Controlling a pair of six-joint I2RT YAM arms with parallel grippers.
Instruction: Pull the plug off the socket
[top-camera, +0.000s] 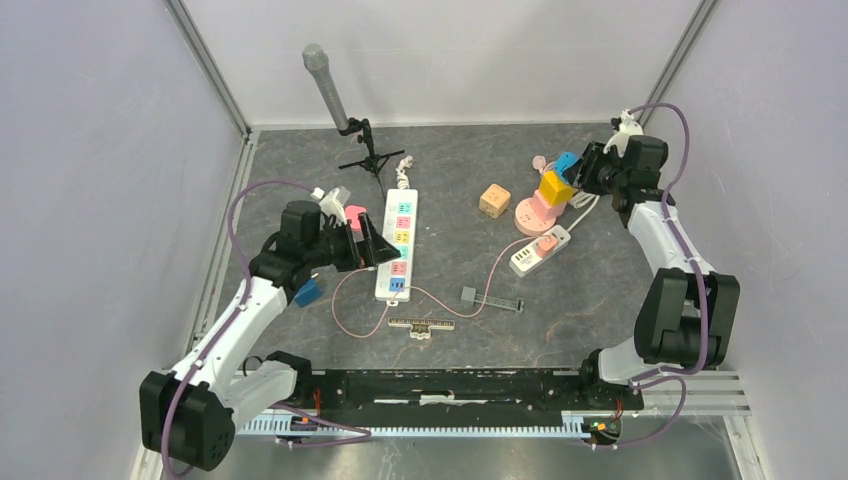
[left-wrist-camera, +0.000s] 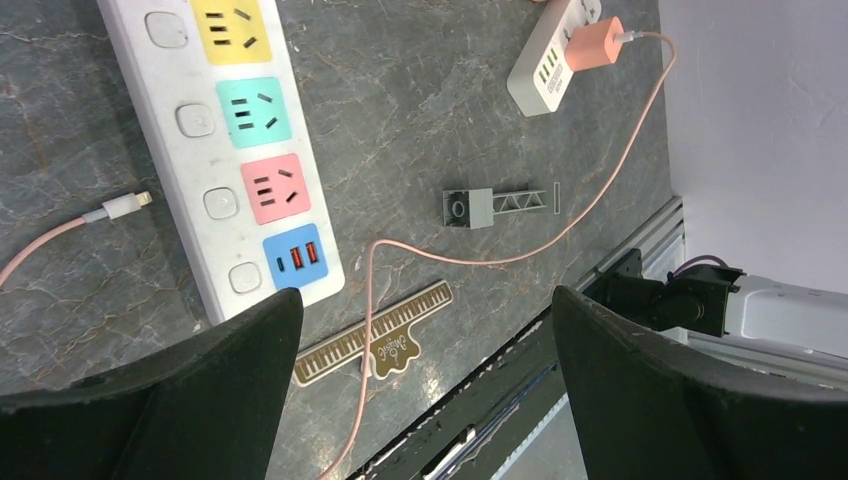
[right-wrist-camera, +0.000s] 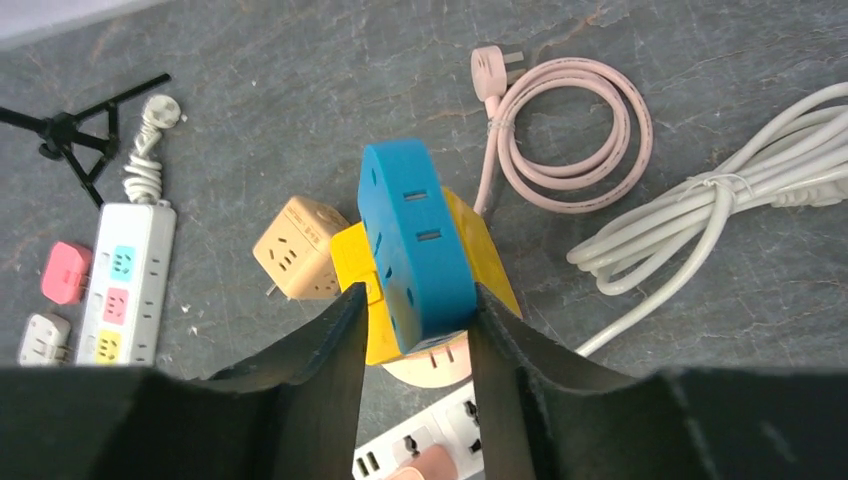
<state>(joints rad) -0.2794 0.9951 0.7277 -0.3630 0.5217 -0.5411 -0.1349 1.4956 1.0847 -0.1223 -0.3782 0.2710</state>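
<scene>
Right hand (right-wrist-camera: 417, 300) half closed, its fingers closing around the blue plug adapter (right-wrist-camera: 410, 230), which sits on the yellow cube socket (right-wrist-camera: 352, 262). Left hand (left-wrist-camera: 425, 305) spread wide and holding nothing, above the desk (left-wrist-camera: 420, 120) beside the white power strip (left-wrist-camera: 190, 150)

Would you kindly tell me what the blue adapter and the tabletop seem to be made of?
The blue adapter looks like moulded plastic, matte: uniform colour, rounded edges, crisp slots. The tabletop looks like dark grey stone or a stone-print sheet, low sheen, with pale veins; which I cannot tell.
</scene>
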